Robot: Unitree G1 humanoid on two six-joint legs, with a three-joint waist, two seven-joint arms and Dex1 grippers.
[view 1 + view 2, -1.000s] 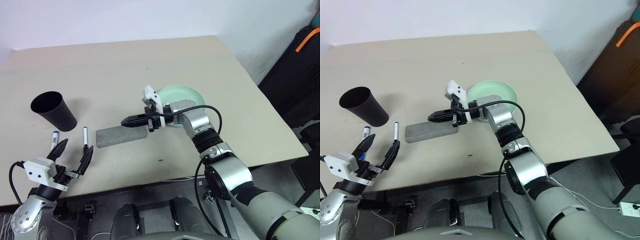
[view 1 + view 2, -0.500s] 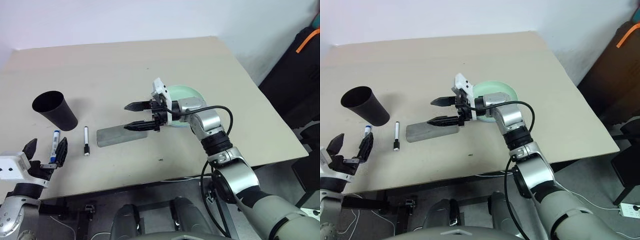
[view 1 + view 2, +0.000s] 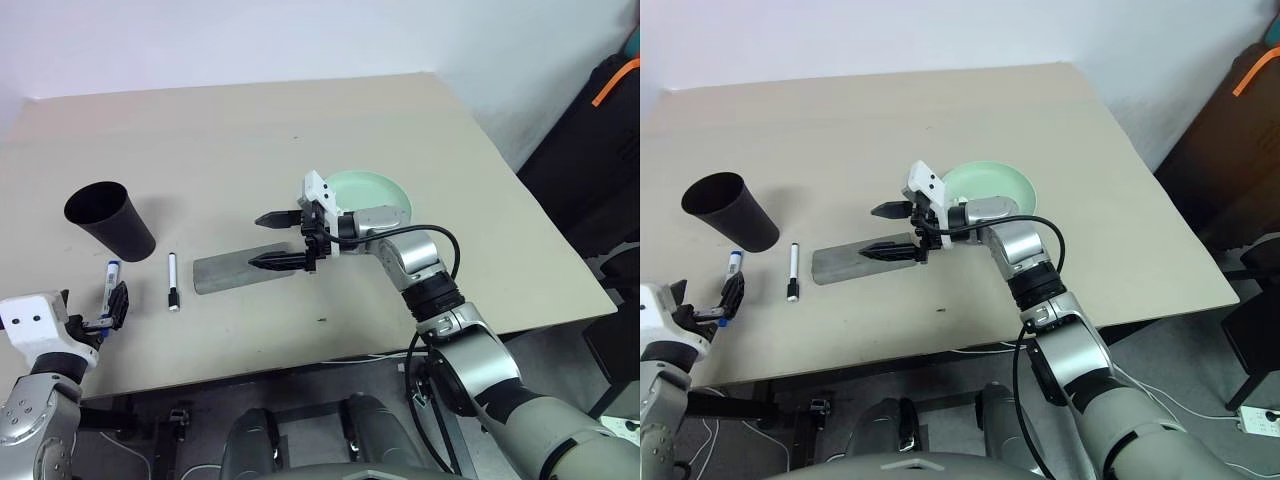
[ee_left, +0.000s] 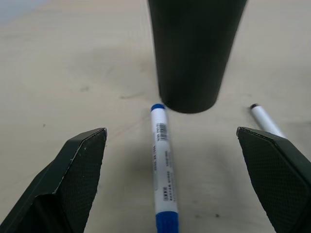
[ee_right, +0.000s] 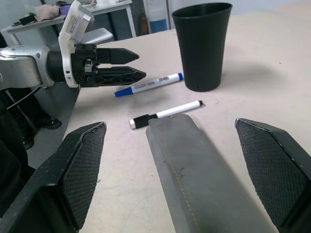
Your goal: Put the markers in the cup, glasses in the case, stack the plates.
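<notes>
Fingers of the left gripper (image 4: 177, 184) stand wide apart at the near left table edge, straddling the thick white marker with blue cap and label (image 4: 163, 177), which lies flat pointing at the tall matte black tapered cup (image 3: 109, 222), probably lined up for a pick. Just right of it lies the thin white marker with a black cap (image 3: 172, 281). Farther right, the right gripper (image 3: 272, 240) hovers with jaws apart over the flat grey fabric case (image 3: 225, 273), holding nothing; the case looks shut, so the glasses may be inside. Beyond sits the pale mint green plate (image 3: 370, 190).
</notes>
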